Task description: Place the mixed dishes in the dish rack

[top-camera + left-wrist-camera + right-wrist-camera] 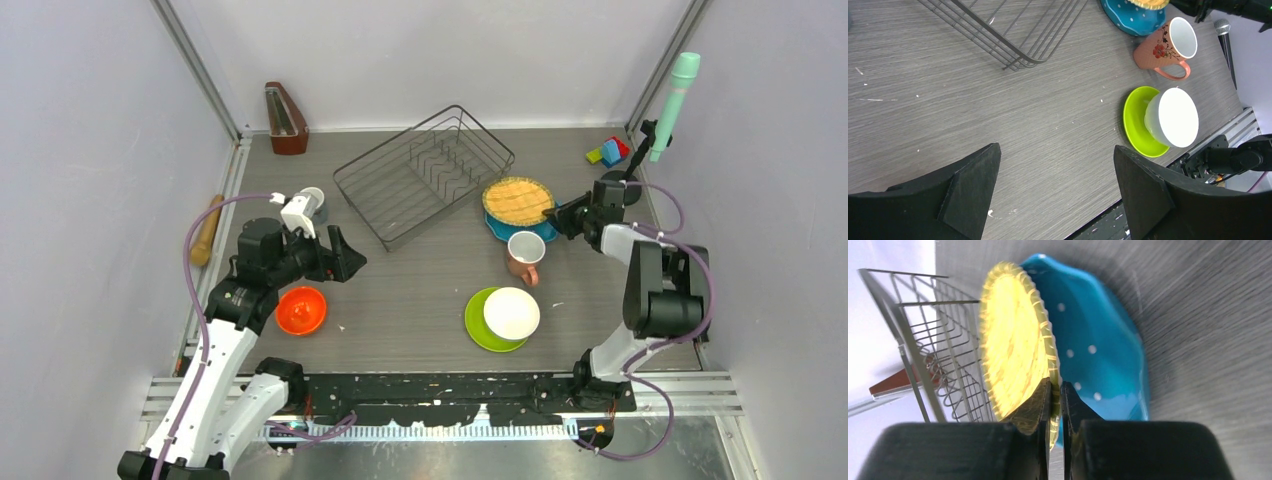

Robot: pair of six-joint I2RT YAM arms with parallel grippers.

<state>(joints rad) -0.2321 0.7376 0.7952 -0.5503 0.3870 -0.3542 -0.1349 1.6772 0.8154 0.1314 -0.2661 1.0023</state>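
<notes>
My right claw (1057, 390) pinches the yellow lattice-topped pie (1013, 340) by its near rim, tilting it off the teal-blue plate (1098, 340). The dish rack (361, 213) stands just beyond. My left claw (1056, 149) hangs open.

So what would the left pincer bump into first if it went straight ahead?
Probably the bare table: the open left pincer tilts down at grey wood. The lime green plate with the white bowl sits off to the side; depth is hard to judge.

Pale lilac walls (90, 150) closed in a grey wood-grain worktop (420, 290) on three sides, metal posts (195, 65) in the back corners, light even.
</notes>
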